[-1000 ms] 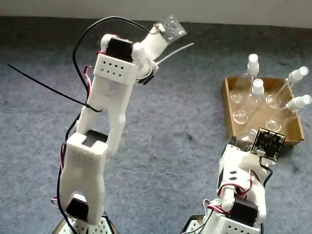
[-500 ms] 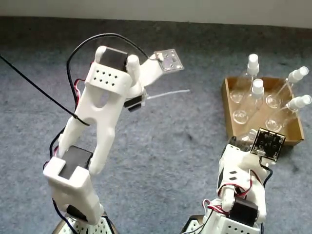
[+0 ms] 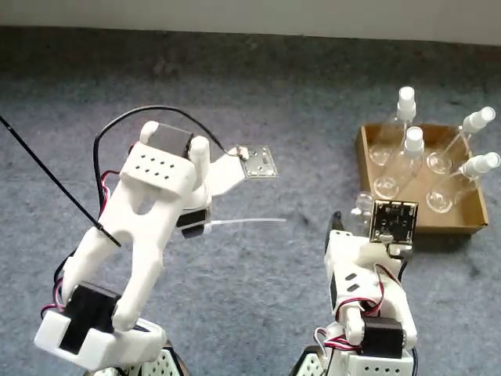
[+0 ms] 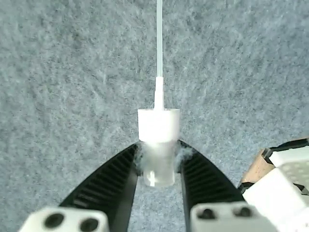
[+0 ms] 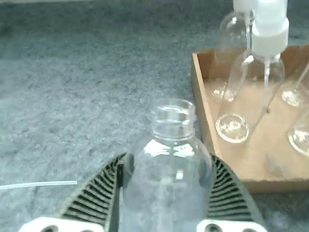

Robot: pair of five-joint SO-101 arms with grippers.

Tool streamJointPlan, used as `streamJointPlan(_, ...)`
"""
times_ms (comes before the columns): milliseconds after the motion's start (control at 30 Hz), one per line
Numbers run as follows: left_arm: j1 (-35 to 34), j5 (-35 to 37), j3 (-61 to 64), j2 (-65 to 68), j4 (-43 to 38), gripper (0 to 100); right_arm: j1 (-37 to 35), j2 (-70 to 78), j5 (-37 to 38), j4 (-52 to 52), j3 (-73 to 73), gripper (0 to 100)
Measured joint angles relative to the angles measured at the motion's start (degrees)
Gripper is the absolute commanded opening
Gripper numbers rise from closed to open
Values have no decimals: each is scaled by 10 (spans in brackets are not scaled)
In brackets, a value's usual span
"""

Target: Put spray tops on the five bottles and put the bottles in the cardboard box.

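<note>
My left gripper (image 4: 158, 162) is shut on a white spray top (image 4: 158, 145) whose thin dip tube (image 3: 246, 223) sticks out over the grey carpet toward the right arm. My right gripper (image 5: 166, 181) is shut on a clear bottle (image 5: 166, 169) with no top, its open neck (image 3: 362, 205) just left of the cardboard box (image 3: 366, 180). In the box lie several clear bottles with white spray tops (image 3: 413, 141). The tube's tip (image 5: 43, 184) shows beside the held bottle in the right wrist view.
Grey carpet covers the whole table. The cardboard box (image 5: 205, 125) stands at the right, close beside the right arm (image 3: 368, 274). The left arm (image 3: 141, 235) rises over the left half of the carpet.
The left arm has swung back and down toward the near side, carrying the spray top with its tube toward the right arm. The right arm has shifted left, bringing the bottle clear of the box.
</note>
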Motion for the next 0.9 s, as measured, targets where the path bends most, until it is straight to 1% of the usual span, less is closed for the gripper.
streamJointPlan(67, -15, 0, 24, -13, -23, 5, -7, 0, 0, -41, 1, 123)
streamJointPlan(133, -35, -21, 44, -20, -43, 5, -17, -3, 0, -72, 11, 123)
streamJointPlan(233, -62, -96, 81, -20, -63, 5, -45, 0, 0, -84, 37, 123)
streamJointPlan(333, -82, -180, 120, -20, -75, 5, -91, 0, 0, -98, 46, 123)
streamJointPlan(433, -101, -229, 157, -20, -117, 5, -121, -1, 0, -149, 50, 123)
streamJointPlan(533, -117, -244, 187, -20, -168, 5, -125, 0, 0, -207, 86, 123)
streamJointPlan(667, -121, -251, 222, -20, -231, 5, -127, 3, 0, -284, 132, 123)
streamJointPlan(767, -121, -252, 231, -20, -269, 5, -127, 1, 0, -353, 135, 121)
streamJointPlan(833, -121, -253, 231, -20, -291, 5, -127, 1, 14, -383, 135, 120)
streamJointPlan(900, -121, -276, 231, -20, -303, 5, -127, 1, 44, -389, 135, 120)
